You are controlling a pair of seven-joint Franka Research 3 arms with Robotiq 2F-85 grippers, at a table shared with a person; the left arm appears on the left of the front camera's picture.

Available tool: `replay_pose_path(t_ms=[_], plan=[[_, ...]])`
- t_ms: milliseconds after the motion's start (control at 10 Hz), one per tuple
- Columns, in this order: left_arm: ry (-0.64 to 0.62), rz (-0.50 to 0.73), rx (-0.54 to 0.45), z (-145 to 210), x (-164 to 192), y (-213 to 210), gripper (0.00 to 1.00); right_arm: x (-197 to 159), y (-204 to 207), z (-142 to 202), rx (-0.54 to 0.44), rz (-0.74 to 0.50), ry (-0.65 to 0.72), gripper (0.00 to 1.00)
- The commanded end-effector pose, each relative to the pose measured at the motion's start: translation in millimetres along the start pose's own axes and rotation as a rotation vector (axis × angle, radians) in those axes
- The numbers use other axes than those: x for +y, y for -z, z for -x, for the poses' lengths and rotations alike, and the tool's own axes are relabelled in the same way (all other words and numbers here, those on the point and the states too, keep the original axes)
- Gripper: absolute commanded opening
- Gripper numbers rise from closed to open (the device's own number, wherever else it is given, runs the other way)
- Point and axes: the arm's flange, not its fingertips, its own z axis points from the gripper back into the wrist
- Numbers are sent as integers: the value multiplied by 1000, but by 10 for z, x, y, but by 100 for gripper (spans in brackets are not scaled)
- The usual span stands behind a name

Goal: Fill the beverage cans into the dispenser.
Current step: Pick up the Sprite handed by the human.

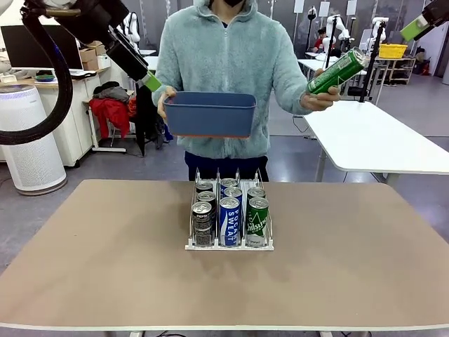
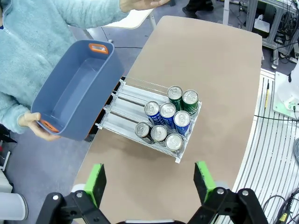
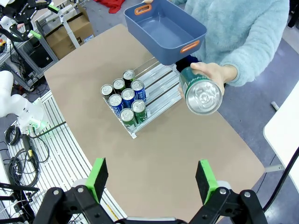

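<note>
My left gripper (image 2: 149, 179) and right gripper (image 3: 152, 176) gape empty, and ahead of the right one a person's hand (image 3: 214, 72) offers a green can (image 3: 202, 94), smooth, thin-walled, probably full, so I'd clamp gently across its mid-body.

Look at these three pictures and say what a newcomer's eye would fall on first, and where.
First, the slim green metal drink can that the person holds out, tilted, at the front view's upper right, and the empty dark blue plastic bin they carry above the far edge of the table. Then the white-based wire dispenser at mid-table, with eight upright cans crowded at its robot-side end in three lanes.
</note>
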Motion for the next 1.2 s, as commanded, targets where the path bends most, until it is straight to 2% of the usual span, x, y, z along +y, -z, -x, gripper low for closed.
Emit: replay_pose_path(t_ms=[0, 500, 700, 1100], plan=[[-2, 6, 6, 4, 13, 10, 100, 3, 16, 7, 1, -6, -1, 100], [0, 0, 0, 0, 0, 0, 100, 3, 16, 7, 1, -6, -1, 100], [-3, -49, -29, -60, 56, -147, 100, 3, 16, 7, 1, -6, -1, 100], [3, -17, -18, -47, 16, -99, 100, 3, 16, 7, 1, -6, -1, 100]])
